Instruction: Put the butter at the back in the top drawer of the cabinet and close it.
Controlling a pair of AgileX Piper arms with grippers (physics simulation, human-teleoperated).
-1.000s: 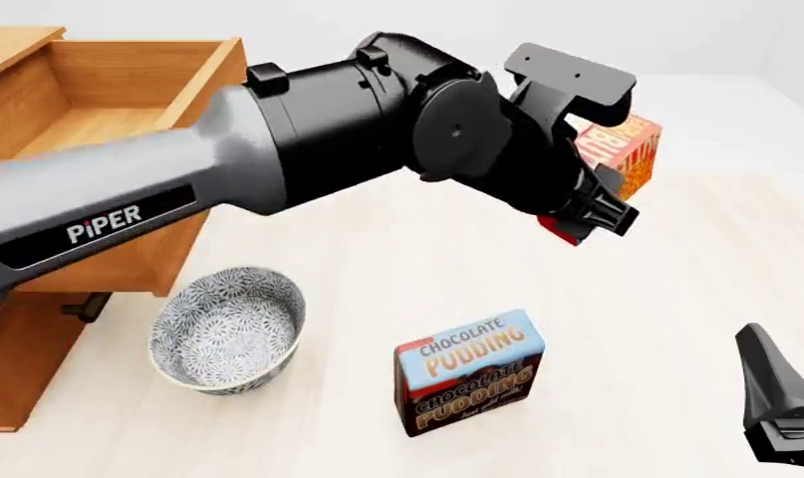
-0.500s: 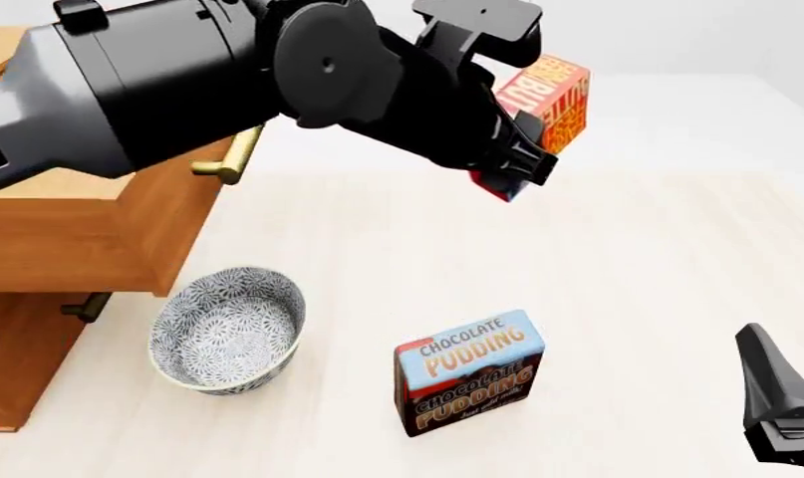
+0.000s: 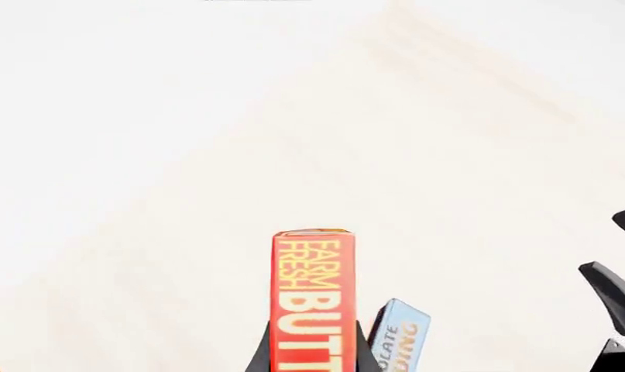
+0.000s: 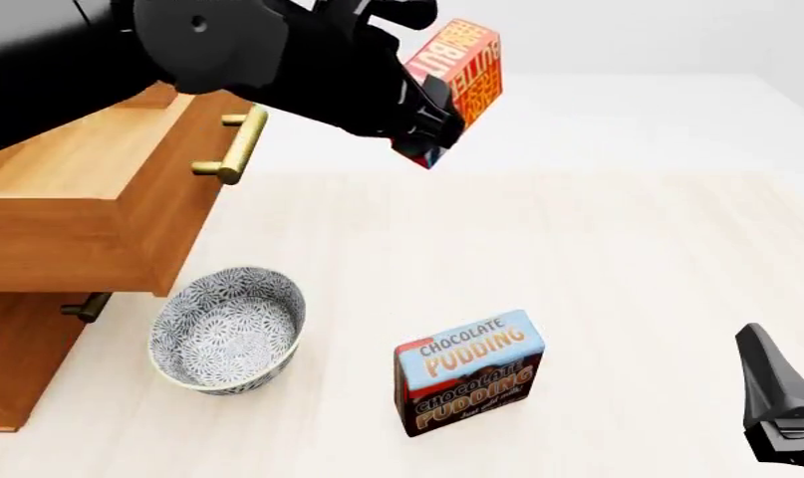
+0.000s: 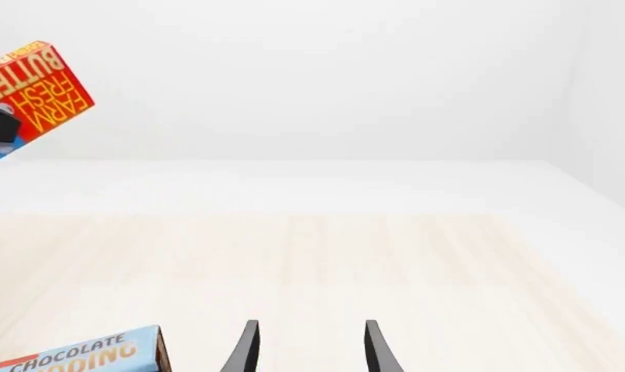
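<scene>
Since the earlier frame, the left end effector (image 4: 421,115) has carried the butter (image 4: 463,70) up and toward 10 o'clock, nearer the cabinet (image 4: 16,368). It grips the butter between its fingers (image 3: 260,358), well above the table (image 4: 615,259), just right of the pulled-out top drawer (image 4: 96,214). The right end effector (image 5: 309,349) is open at 5 o'clock, near the pudding box (image 4: 469,370). A patterned bowl (image 4: 227,329) rests beside the cabinet.

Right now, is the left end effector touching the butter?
Touching. In the left wrist view the left end effector has a finger pressed against each side of the butter; the front view shows the box held up off the table.
</scene>
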